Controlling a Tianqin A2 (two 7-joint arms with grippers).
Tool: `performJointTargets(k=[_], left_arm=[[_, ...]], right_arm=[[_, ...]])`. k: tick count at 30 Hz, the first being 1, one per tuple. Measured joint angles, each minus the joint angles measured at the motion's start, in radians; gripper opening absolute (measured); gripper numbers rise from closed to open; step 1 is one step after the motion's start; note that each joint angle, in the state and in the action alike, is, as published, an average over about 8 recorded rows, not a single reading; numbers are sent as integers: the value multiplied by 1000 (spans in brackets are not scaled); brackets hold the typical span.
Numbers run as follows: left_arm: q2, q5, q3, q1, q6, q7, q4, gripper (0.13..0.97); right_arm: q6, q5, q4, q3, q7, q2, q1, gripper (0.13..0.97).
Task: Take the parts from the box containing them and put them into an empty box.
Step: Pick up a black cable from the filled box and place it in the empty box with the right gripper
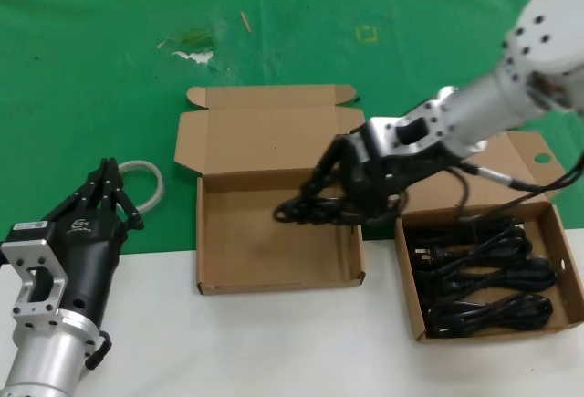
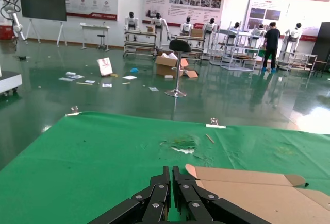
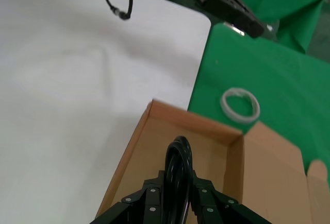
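The right hand (image 1: 351,198) is clutching a cable (image 1: 315,210) at frame centre, above the empty box (image 1: 274,274). A trailing end could be snagging the wall (image 1: 360,251) on release. The left hand (image 1: 102,198), lower left, is clenched, idling.

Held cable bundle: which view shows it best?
Right wrist view. The head view shows the held cable bundle blurred and partly hidden, in the right gripper above the empty box. The right wrist view shows its looped end clearly between the fingers. The left wrist view shows none of it.
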Motion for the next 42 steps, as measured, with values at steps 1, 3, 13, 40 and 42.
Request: performJointTargets(k=[1, 3, 13, 40, 42], left_arm=[[0, 0, 0, 0, 0, 0, 0, 156], [0, 0, 0, 0, 0, 0, 0, 156], [0, 0, 0, 0, 0, 0, 0, 156], [0, 0, 0, 0, 0, 0, 0, 156], [0, 0, 0, 0, 0, 0, 0, 156]], right_arm=[[10, 1, -15, -1, -11, -15, 1, 221], [32, 3, -52, -3, -37, -47, 4, 221], [161, 43, -358, -14, -237, -228, 45, 221], [500, 496, -510, -514, -360, -295, 59, 221], [504, 493, -508, -516, -360, -295, 57, 221]])
